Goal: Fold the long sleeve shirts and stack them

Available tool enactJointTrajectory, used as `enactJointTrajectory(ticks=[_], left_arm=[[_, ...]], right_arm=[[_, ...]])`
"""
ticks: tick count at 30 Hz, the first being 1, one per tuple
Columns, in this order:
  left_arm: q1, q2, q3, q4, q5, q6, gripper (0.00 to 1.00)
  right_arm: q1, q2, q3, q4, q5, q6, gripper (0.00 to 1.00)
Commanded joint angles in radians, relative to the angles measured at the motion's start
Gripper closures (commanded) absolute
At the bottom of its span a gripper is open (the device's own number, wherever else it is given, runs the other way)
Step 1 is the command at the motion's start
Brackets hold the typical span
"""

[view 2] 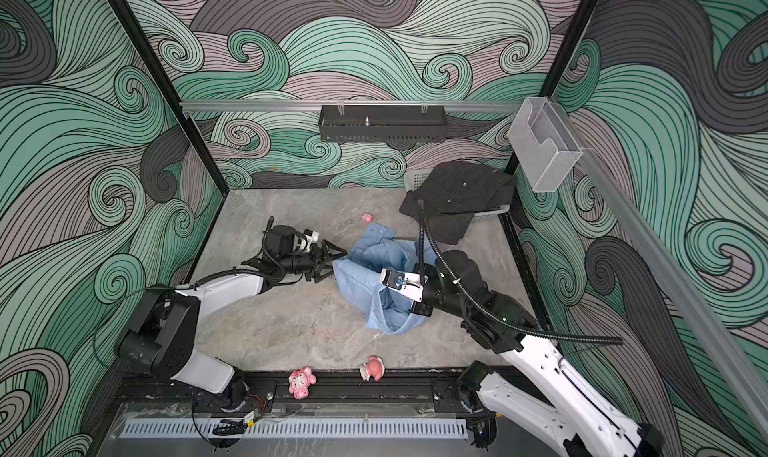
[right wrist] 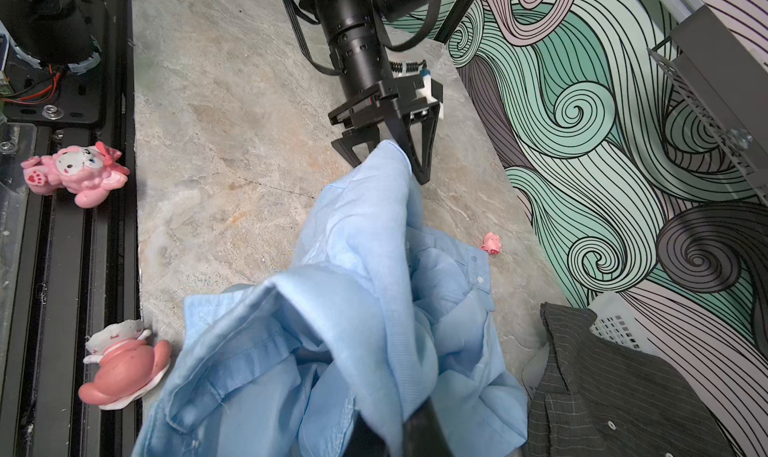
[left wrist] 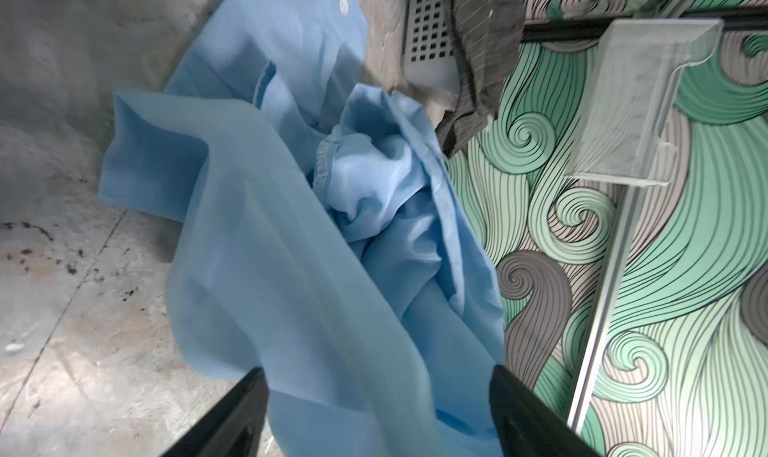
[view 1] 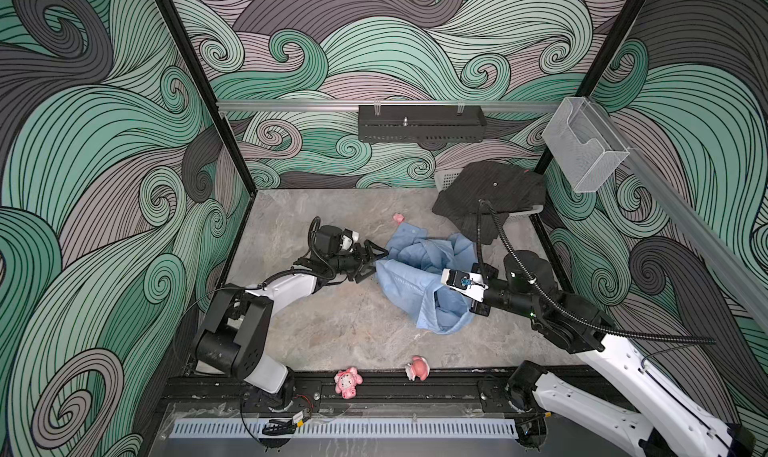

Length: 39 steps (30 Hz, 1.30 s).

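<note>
1. Light blue shirt (view 1: 415,276) (view 2: 365,268): collared, with pale buttons. It lies crumpled and unfolded on the grey stone-look counter (view 1: 332,322), right of centre, between the 2 arms.

2. Dark pinstriped shirt (view 1: 490,193) (view 2: 457,193): in the far right corner, draped over a white perforated basket (view 1: 446,179). 1 part hangs down to the counter near the far edge of the light blue shirt. Whether the 2 shirts touch cannot be told.

3. Left claw (view 1: 374,264) (view 2: 331,265): at the left edge of the light blue shirt, low over the counter. It is released, with the jaws standing apart. In the right wrist view a raised point of blue cloth sits between its fingers (right wrist: 417,159).

4. Right claw (right wrist: 395,434): at the right side of the light blue shirt, clenched on a fold of it. The cloth is lifted off the counter there and drapes over the claw. In both top views the wrist camera hides the fingertips.

5. Pink toys, 3 in all: 2 lie at the near edge by the black rail (view 1: 348,383) (view 1: 417,367). 1 small one (view 1: 398,217) sits just beyond the light blue shirt.

6. Fixtures: a black tray (view 1: 419,123) on the far rail and a clear bin (view 1: 584,147) on the right rail.
</note>
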Motion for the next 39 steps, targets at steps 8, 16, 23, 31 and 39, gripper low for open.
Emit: enactJointTrajectory(ticks=[8, 16, 23, 31, 39], left_arm=[[0.102, -0.039, 0.209, -0.196, 0.083, 0.119, 1.0], [0.386, -0.206, 0.656, -0.712, -0.227, 0.5, 1.0], [0.489, -0.165, 1.2, -0.937, -0.389, 0.573, 1.0], [0.492, -0.245, 1.03, -1.006, -0.386, 0.581, 1.0], [0.201, -0.398, 0.443, -0.97, -0.424, 0.536, 1.0]], right_arm=[[-0.071, 0.021, 0.025, 0.015, 0.04, -0.04, 1.0], [-0.127, 0.307, 0.16, 0.277, -0.055, -0.015, 1.0], [-0.118, 0.659, 0.62, 0.412, -0.237, 0.027, 1.0], [-0.12, 0.693, 0.603, 0.339, -0.219, -0.044, 1.0], [-0.159, 0.579, 0.202, 0.242, -0.042, -0.152, 1.0]])
